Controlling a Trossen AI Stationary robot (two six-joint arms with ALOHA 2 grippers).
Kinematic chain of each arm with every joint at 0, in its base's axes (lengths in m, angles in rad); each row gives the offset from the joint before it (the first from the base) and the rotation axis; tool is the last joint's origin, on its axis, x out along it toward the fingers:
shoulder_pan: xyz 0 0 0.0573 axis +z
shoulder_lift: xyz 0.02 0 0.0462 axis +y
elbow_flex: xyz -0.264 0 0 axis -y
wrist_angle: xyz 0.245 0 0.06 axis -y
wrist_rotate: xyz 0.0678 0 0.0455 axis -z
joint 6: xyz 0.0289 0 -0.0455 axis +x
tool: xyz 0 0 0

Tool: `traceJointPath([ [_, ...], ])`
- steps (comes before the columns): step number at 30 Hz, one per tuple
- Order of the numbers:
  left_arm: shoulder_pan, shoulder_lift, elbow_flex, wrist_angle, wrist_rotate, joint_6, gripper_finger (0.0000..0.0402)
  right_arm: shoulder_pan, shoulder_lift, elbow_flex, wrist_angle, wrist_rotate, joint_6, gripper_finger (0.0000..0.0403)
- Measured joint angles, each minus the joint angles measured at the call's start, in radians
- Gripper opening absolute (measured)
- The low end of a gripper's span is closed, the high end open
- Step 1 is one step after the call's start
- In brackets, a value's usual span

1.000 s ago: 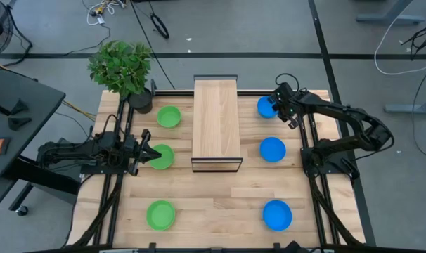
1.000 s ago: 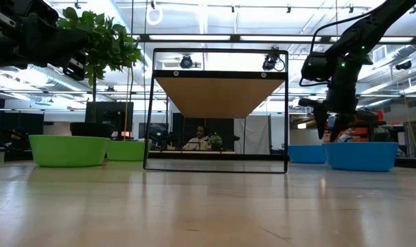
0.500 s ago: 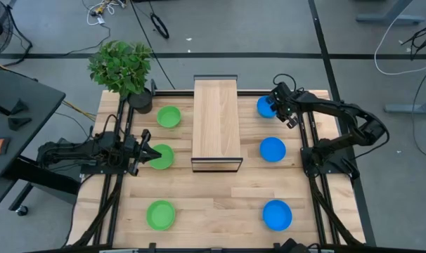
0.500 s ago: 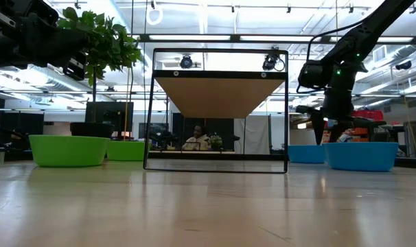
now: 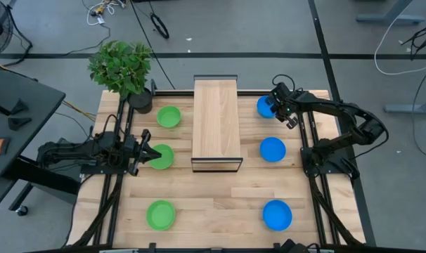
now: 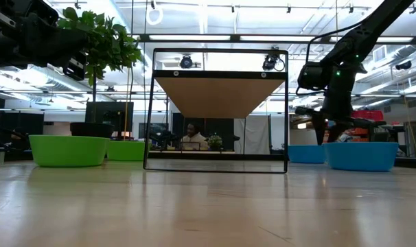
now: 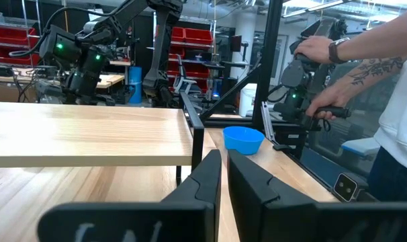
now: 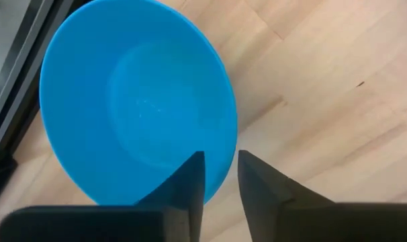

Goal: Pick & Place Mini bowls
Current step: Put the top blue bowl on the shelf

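Note:
Three green mini bowls (image 5: 169,117) (image 5: 161,157) (image 5: 161,215) sit on their bases down the table's left side. Three blue ones (image 5: 267,107) (image 5: 273,149) (image 5: 277,215) sit down the right side. My right gripper (image 8: 221,176) is open, pointing down over the far blue bowl (image 8: 136,101). One finger stands over the bowl's inside and the other outside its rim (image 8: 222,151); no touch shows. In the low view it (image 6: 329,134) hangs just above bowl height. My left gripper (image 7: 224,161) is shut and hovers beside the middle green bowl, well above the table.
A wooden-topped stand with a black frame (image 5: 216,125) fills the middle of the table between the two rows. A leafy plant in a dark pot (image 5: 140,100) stands at the far left corner. A person's hands (image 7: 322,50) work beyond the table's near edge.
My right gripper has moved down a little over the far blue bowl's rim. The bowls and my left arm have kept still.

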Motion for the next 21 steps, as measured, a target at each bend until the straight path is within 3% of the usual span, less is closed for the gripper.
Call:
traceJointPath([
  [21, 0.0, 0.0, 0.0, 0.0, 0.0, 0.0, 0.003, 0.0, -0.015, 0.0, -0.002, 0.001, -0.023, 0.0022],
])
